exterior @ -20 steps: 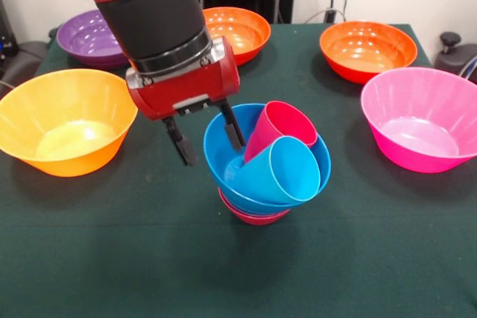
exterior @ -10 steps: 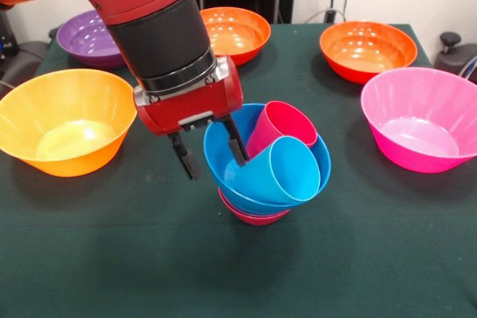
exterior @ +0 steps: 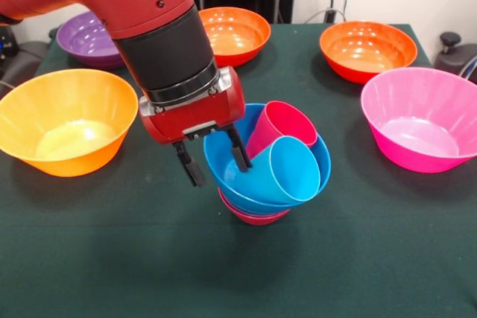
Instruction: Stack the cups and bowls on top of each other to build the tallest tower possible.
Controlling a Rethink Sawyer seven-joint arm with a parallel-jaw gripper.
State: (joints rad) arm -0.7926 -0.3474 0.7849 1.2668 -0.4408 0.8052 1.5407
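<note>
You are looking at a dark green tabletop (exterior: 112,258) carrying the loose bowls around its edges: the large yellow-orange bowl (exterior: 63,121) at picture left, the large pink bowl (exterior: 421,117) at picture right, two orange bowls (exterior: 235,33) (exterior: 367,48) and the purple bowl (exterior: 89,37) along the far side. All are sitting upright and well apart from one another.

The tower (exterior: 264,165) is standing near the centre. A mid-sized blue bowl (exterior: 220,156) is resting on a small red bowl (exterior: 253,217); whether another bowl sits between them cannot be told. Inside the blue bowl, the red cup (exterior: 287,124) and the light blue cup (exterior: 287,173) are lying tilted, mouths toward the camera, touching each other.

Judge these parts as light, stiff, glossy plastic: they are likely to slip and to shift under a nudge. The thin rim wall is offering the best hold.

The arm (exterior: 149,27) is reaching down from the upper left, wrist angled toward the tower. The tool (exterior: 216,161) is standing open, straddling the blue bowl's left rim: one finger inside, one outside. It is gripping nothing.
</note>
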